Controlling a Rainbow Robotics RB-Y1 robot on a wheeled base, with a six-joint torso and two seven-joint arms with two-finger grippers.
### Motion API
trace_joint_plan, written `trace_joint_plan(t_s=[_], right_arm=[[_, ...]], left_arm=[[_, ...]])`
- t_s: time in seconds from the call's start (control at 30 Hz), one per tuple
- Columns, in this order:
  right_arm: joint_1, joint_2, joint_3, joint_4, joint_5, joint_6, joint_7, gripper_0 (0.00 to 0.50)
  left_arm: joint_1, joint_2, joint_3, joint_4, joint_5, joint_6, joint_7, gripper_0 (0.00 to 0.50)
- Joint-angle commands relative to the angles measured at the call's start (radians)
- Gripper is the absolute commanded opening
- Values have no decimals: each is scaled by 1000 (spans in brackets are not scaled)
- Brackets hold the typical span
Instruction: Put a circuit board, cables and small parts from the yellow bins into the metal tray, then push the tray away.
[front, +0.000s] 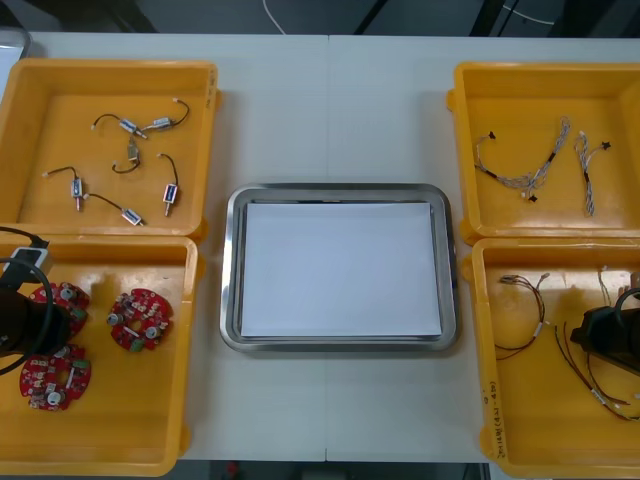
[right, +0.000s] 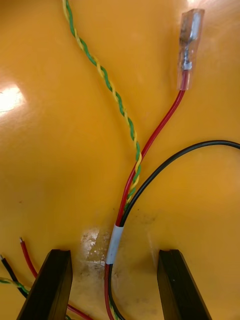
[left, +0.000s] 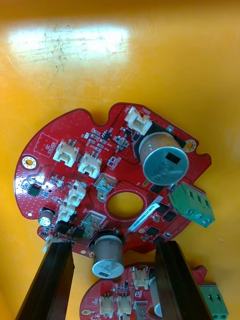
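A light table (front: 330, 110) holds four yellow bins, two on each side. The metal tray (front: 232, 270) sits between them, white inside, with nothing in it. The near left bin (front: 120, 420) holds three round red circuit boards. The left gripper (front: 25, 325) is low over this bin, at its left side. In the left wrist view the left gripper (left: 112, 246) is open, with one finger at each side of a circuit board's (left: 100, 165) edge. A second board (left: 130, 295) lies just beside it, between the fingers too. The near right bin (front: 530, 400) holds thin cables (front: 535, 310), and the right gripper (front: 610, 335) is over its right side. In the right wrist view the right gripper (right: 115, 252) is open around a bunch with a white band (right: 114, 242). A red cable (right: 160, 125), a black cable (right: 170, 162) and a twisted green and yellow cable (right: 107, 82) cross each other there. The far right bin (front: 540, 75) holds twisted cables (front: 530, 165). The far left bin (front: 110, 68) holds small metal parts (front: 128, 127) with black wires.
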Motion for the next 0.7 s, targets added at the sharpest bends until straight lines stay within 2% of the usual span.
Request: trace_joint_plan(t_s=[0.03,0.33,0.37,0.4,0.43,0.47,0.5,0.7], right_arm=[[11,10,34,16,9,-32,-54,491],[13,10,40,25,10,-35,-60,489],[13,10,38,25,10,-35,-60,384],[13,10,40,25,10,-30,-59,254],[13,10,38,25,10,-29,-60,73],[13,9,40,25,10,-27,-60,0],[13,10,40,25,10,-24,-60,0],[13,7,-4,-1,-23,11,-40,0]], left_arm=[[28,-10,-25,-4,-10,-12,103,476],[29,-10,-44,-2,-23,-14,111,469],[28,-12,-45,-2,-24,-14,111,412],[29,-10,-47,-2,-26,-15,111,279],[29,-10,-47,-4,-24,-15,111,125],[29,-10,-47,-4,-24,-15,111,20],[29,-10,-47,-4,-24,-15,111,5],[29,-10,-47,-4,-23,-15,107,1]])
